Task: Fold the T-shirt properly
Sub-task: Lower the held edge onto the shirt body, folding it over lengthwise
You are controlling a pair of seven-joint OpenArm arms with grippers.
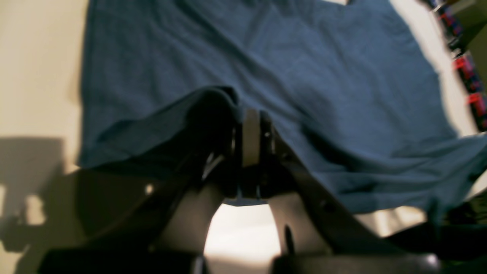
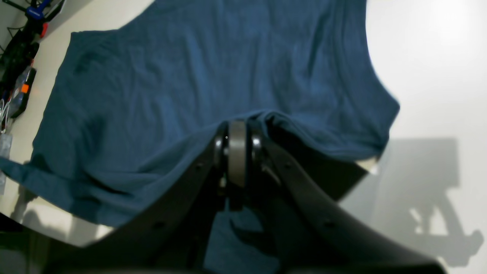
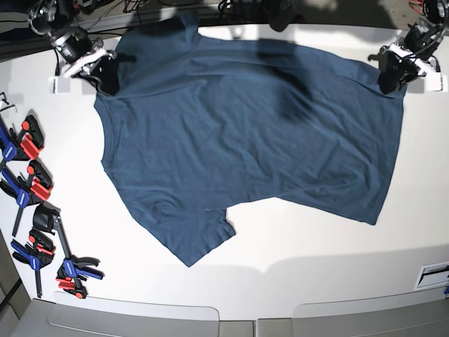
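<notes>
I see the T-shirt [image 3: 245, 133] spread across the white table [image 3: 351, 239], one sleeve toward the near left. My left gripper [image 1: 251, 125] pinches its far right corner; my right gripper [image 2: 237, 133] pinches the far left edge. Clamps [image 3: 31, 189] lie far left.

No readable text from my end. I see no print on the large plain dark navy-blue knit T-shirt [image 3: 245, 133], and none I can make out on the red-and-blue plastic clamps [image 3: 31, 186] along the table edge.
</notes>
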